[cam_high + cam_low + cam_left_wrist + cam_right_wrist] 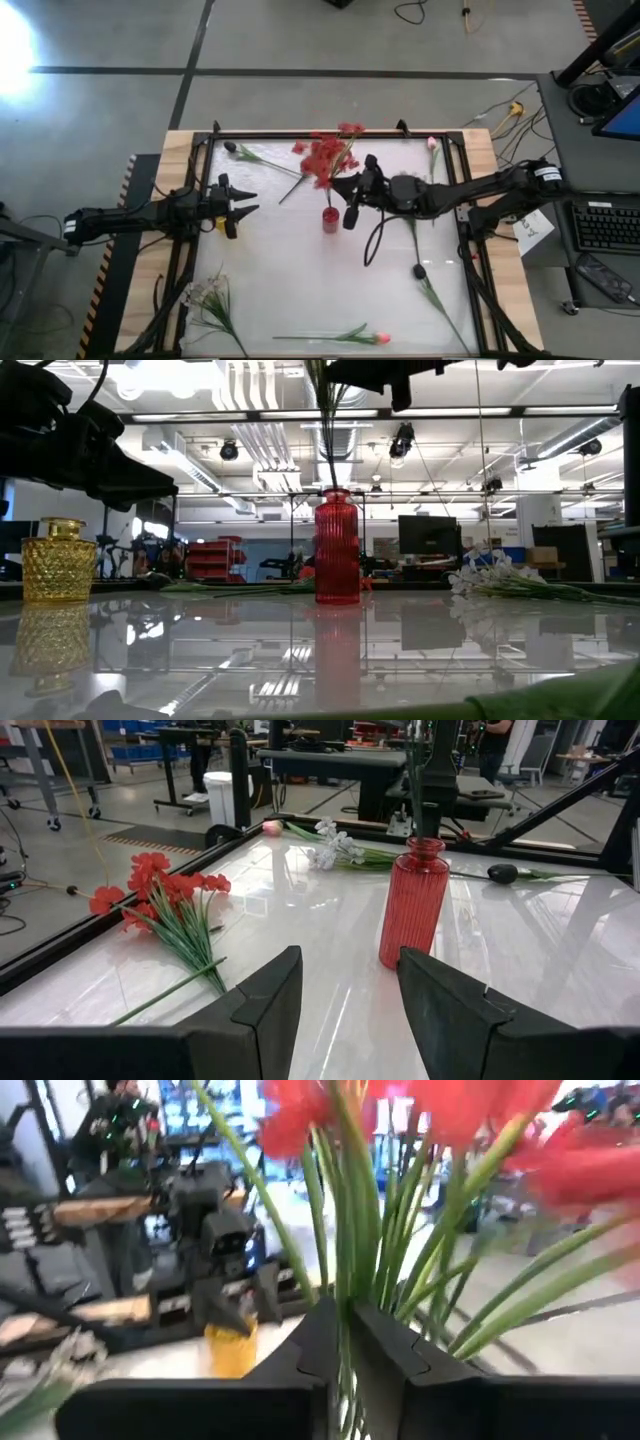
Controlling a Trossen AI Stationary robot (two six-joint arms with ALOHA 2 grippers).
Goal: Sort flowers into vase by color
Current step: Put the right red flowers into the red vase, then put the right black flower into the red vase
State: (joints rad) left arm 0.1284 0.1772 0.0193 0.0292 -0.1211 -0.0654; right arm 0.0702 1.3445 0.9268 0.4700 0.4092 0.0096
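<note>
A red ribbed vase [330, 219] stands mid-table; it also shows in the low view [337, 547] and the left wrist view [413, 900]. My right gripper [351, 197] is above it, shut on a red flower spray [470, 1110]. A second red spray [160, 895] lies flat on the table, far of the vase. My left gripper [350, 965] is open and empty at the table's left, pointing at the red vase. A yellow vase [58, 560] stands by it. My right gripper pinches the spray's bunched green stems [350, 1265] between its two fingers, well below the red heads. The fingers come level from the table's right side and lie across the stems. The spray stands about upright, its lower stems [328, 445] reaching down into the red vase's neck.
A white spray [207, 297] lies near left. A pink bud [381, 338] lies at the near edge, another [432, 143] far right. One dark bud [230, 147] lies far left, another [420, 270] near right. A black frame [300, 134] rims the table.
</note>
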